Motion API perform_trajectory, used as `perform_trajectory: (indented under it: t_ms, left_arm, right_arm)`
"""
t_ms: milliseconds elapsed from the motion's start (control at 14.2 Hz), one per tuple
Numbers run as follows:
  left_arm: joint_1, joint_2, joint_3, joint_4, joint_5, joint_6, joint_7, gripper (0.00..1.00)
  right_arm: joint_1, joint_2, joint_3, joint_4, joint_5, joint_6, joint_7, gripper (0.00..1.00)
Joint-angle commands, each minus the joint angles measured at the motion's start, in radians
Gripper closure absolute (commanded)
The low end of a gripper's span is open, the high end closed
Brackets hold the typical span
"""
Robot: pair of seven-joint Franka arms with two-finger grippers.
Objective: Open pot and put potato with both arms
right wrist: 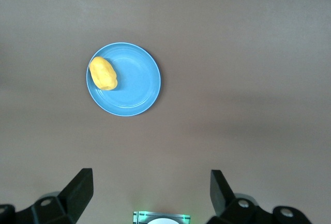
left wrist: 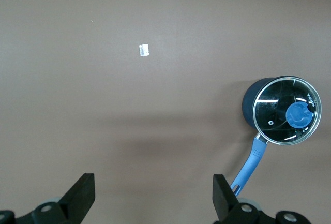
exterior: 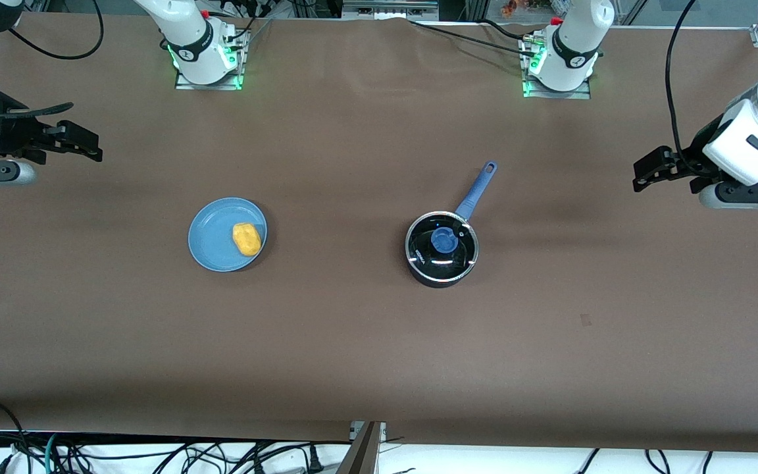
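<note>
The brown worktop (exterior: 353,342) lies wide and bare around the pot (exterior: 441,249), whose round glass lid (exterior: 443,245) is on and whose straight blue handle (exterior: 476,189) points toward the bases. Well apart, toward the right arm's end, the smooth oval potato (exterior: 247,238) rests on a flat blue plate (exterior: 211,243), near its rim. The left gripper (exterior: 642,176) and right gripper (exterior: 86,146) hang over the worktop's ends, jaws wide and holding nothing.

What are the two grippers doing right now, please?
Left gripper: open, holding nothing, waiting at its end of the table.
Right gripper: open, holding nothing, waiting at its end of the table.
</note>
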Motion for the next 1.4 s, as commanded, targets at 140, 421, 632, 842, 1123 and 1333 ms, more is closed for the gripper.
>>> perform_trajectory:
  t_ms: [140,421,632,842,1123,1333]
  left_arm:
    - [-0.005,0.021,-0.006,0.032,-0.028,-0.010,0.011,0.00]
    - [-0.011,0.021,-0.012,0.033,-0.030,-0.009,0.021,0.00]
    - [-0.014,0.027,-0.012,0.052,-0.028,-0.009,0.021,0.00]
    - [0.040,0.046,-0.003,0.050,-0.085,-0.013,0.011,0.00]
    - [0.074,0.053,-0.004,0.047,-0.084,-0.055,-0.010,0.00]
    - [0.074,0.053,-0.003,0.050,-0.080,-0.110,-0.018,0.00]
  right_arm:
    - [-0.014,0.015,0.018,0.030,0.002,-0.003,-0.012,0.00]
    - [-0.009,0.021,0.021,0.041,0.003,0.000,-0.010,0.00]
    - [-0.009,0.021,0.021,0.042,0.003,0.000,-0.012,0.00]
    - [-0.009,0.021,0.021,0.042,0.002,0.000,-0.009,0.00]
    - [-0.009,0.021,0.021,0.042,0.002,-0.002,-0.009,0.00]
    - [-0.009,0.021,0.021,0.042,0.002,-0.002,-0.010,0.00]
